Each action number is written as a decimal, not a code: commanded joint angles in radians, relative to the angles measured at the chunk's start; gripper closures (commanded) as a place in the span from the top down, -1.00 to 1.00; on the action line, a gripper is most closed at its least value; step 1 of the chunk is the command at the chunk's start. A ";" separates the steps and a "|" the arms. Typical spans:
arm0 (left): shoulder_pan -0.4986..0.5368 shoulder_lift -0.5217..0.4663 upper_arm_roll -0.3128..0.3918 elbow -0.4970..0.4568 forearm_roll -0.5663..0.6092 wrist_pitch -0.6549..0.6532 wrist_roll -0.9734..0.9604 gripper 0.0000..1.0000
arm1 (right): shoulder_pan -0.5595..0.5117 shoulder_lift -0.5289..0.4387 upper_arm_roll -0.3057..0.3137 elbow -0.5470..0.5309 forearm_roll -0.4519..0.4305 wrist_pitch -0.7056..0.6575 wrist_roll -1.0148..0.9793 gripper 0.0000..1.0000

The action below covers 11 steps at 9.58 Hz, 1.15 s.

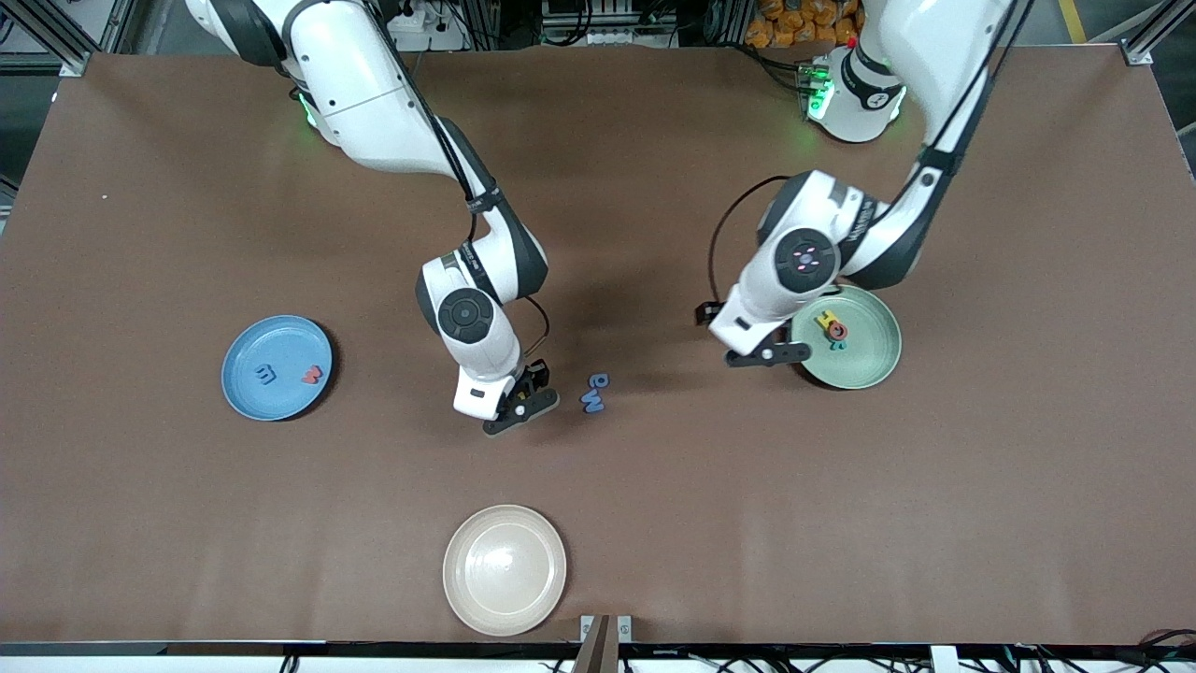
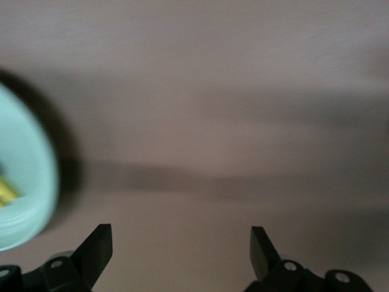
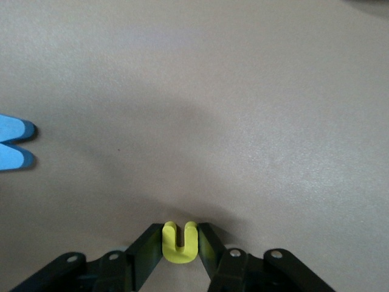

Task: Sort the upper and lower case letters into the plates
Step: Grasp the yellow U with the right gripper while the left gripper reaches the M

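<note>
Right now the right gripper (image 3: 180,243) is down at the worktop (image 1: 654,523) mid-table, its fingers (image 3: 144,246) clenched on a small yellow letter (image 3: 180,242), a flat, matte U-shape whose prongs point away from the wrist. The blue letters (image 1: 595,393) lie just beside it, toward the left arm's end. The left gripper (image 2: 181,246), fingers spread and empty, hovers at the rim of the smooth mint plate (image 1: 874,369); the glossy blue plate (image 1: 271,393) is well apart

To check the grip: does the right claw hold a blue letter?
No, the right claw is shut on a yellow letter; the blue letter lies apart on the table.
</note>
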 commanded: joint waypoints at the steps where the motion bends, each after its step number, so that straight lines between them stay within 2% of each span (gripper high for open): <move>1: -0.057 0.143 0.008 0.180 -0.010 0.014 -0.039 1.00 | -0.019 -0.017 0.000 0.004 0.012 -0.010 -0.001 -1.00; 3: -0.098 0.214 0.014 0.228 0.009 0.181 -0.048 1.00 | -0.074 -0.104 -0.002 -0.022 0.010 -0.077 -0.011 -1.00; 4: -0.102 0.223 0.012 0.228 0.094 0.223 -0.034 1.00 | -0.114 -0.167 -0.006 -0.057 0.002 -0.149 -0.017 -1.00; 6: -0.124 0.237 0.009 0.273 0.347 0.252 0.022 1.00 | -0.218 -0.308 -0.012 -0.232 -0.004 -0.170 -0.158 -1.00; 7: -0.137 0.245 0.006 0.297 0.402 0.265 0.105 1.00 | -0.244 -0.351 -0.055 -0.303 -0.007 -0.171 -0.244 -1.00; 8: -0.141 0.245 0.004 0.307 0.411 0.298 0.149 1.00 | -0.260 -0.387 -0.107 -0.364 -0.016 -0.173 -0.325 -1.00; 10: -0.152 0.275 0.009 0.307 0.455 0.447 0.319 1.00 | -0.274 -0.396 -0.190 -0.423 -0.079 -0.191 -0.390 -1.00; 11: -0.157 0.310 0.011 0.308 0.460 0.532 0.360 1.00 | -0.283 -0.402 -0.212 -0.444 -0.117 -0.191 -0.398 -1.00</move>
